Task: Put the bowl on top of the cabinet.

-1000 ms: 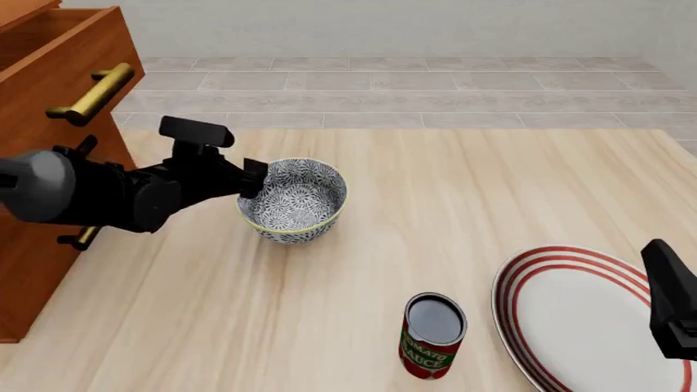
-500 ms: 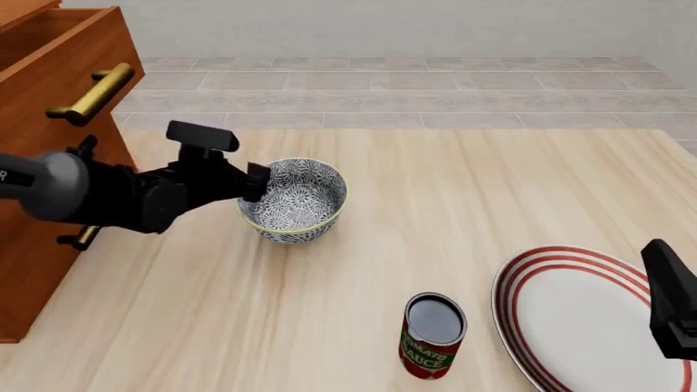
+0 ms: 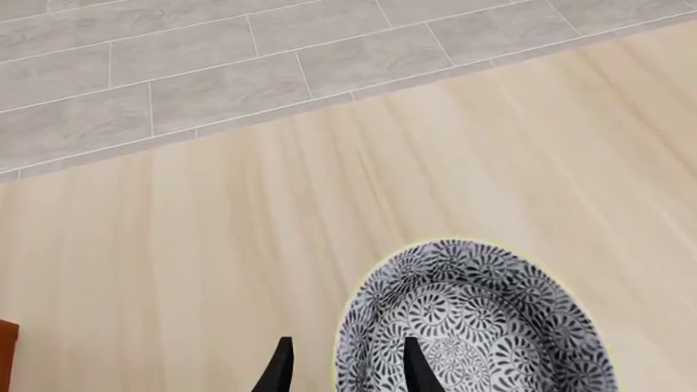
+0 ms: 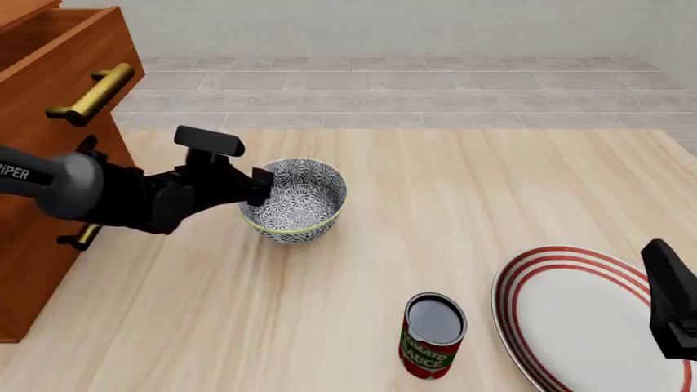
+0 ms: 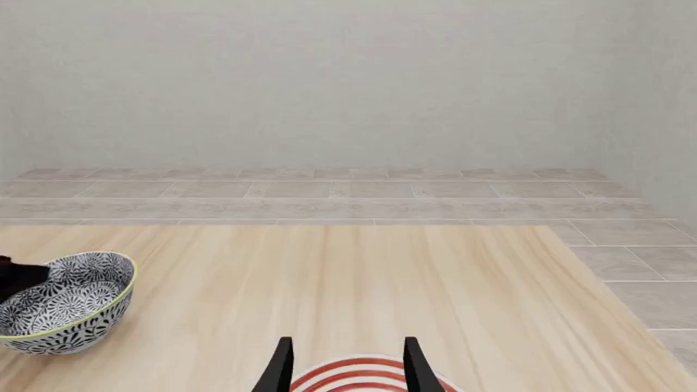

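The bowl [image 4: 296, 201], patterned grey-blue and white with a pale rim, stands upright on the table left of centre. It also shows in the left wrist view [image 3: 479, 327] and the right wrist view [image 5: 68, 300]. My left gripper [image 4: 259, 186] is at the bowl's left rim and is open. In the left wrist view [image 3: 348, 371] one finger is outside the rim and one inside. The reddish-brown cabinet [image 4: 44, 106] fills the left edge, with a brass handle [image 4: 93, 93]. My right gripper [image 5: 348, 371] is open with nothing in it, low at the front right [image 4: 673, 304].
A large white plate [image 4: 583, 322] with red rings lies at the front right, under my right gripper. A red sauce can [image 4: 433, 336] stands upright left of the plate. The table's far edge meets a tiled floor [image 4: 414, 82].
My left arm has crept to the right, bringing its fingers up to the bowl's rim. The bowl and the right arm have stayed still.
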`<state>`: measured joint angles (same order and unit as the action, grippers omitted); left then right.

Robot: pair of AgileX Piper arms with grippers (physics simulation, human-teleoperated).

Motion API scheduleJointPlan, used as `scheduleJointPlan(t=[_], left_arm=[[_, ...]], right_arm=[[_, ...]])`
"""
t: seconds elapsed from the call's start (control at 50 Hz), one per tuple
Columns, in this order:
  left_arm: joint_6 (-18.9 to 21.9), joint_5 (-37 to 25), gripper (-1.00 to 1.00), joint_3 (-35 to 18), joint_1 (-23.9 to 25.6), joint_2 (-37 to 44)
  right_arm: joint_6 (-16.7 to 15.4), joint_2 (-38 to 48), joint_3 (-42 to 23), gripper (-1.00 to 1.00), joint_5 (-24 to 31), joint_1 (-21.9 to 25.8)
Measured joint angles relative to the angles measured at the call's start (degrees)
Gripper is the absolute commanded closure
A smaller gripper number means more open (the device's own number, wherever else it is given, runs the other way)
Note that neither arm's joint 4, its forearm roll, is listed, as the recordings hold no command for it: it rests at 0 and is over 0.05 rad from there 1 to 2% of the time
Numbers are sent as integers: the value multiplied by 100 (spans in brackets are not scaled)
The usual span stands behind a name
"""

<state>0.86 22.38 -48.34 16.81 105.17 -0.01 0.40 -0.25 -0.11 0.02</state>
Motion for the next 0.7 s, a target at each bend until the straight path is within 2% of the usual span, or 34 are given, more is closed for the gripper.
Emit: scheduleJointPlan(t=[0.7], left_arm=[[40,11,-100,-179,-7,347]], right_arm=[[0,0,0,-100,0,0]])
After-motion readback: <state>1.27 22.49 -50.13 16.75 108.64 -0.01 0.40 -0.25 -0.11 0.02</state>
